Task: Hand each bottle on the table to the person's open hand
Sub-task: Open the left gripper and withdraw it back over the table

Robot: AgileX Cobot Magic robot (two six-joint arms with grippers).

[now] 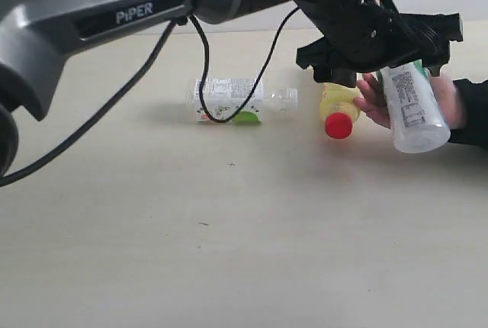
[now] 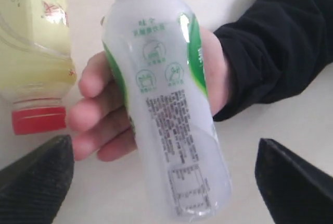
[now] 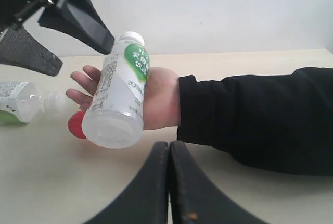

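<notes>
The white-green milky bottle (image 1: 412, 110) (image 2: 166, 104) (image 3: 119, 99) lies tilted in the person's open hand (image 1: 371, 101) (image 2: 99, 104) (image 3: 158, 99), which has a black sleeve behind it. My left gripper (image 1: 385, 57) (image 2: 166, 182) hangs open just above the bottle, fingers wide apart and clear of its sides. The yellow bottle (image 1: 339, 103) (image 2: 36, 52) with its red cap lies on the table (image 1: 229, 252) beside the hand. Further left lies the small clear bottle (image 1: 229, 99) (image 3: 15, 101). My right gripper (image 3: 169, 148) is shut and empty, well away from the person's sleeve. No cola bottle is in view.
The left arm (image 1: 114, 15) stretches across the back of the table from the left, with a black cable (image 1: 204, 76) hanging over the small clear bottle. The person's black-sleeved forearm (image 1: 473, 114) (image 3: 260, 120) enters from the right edge.
</notes>
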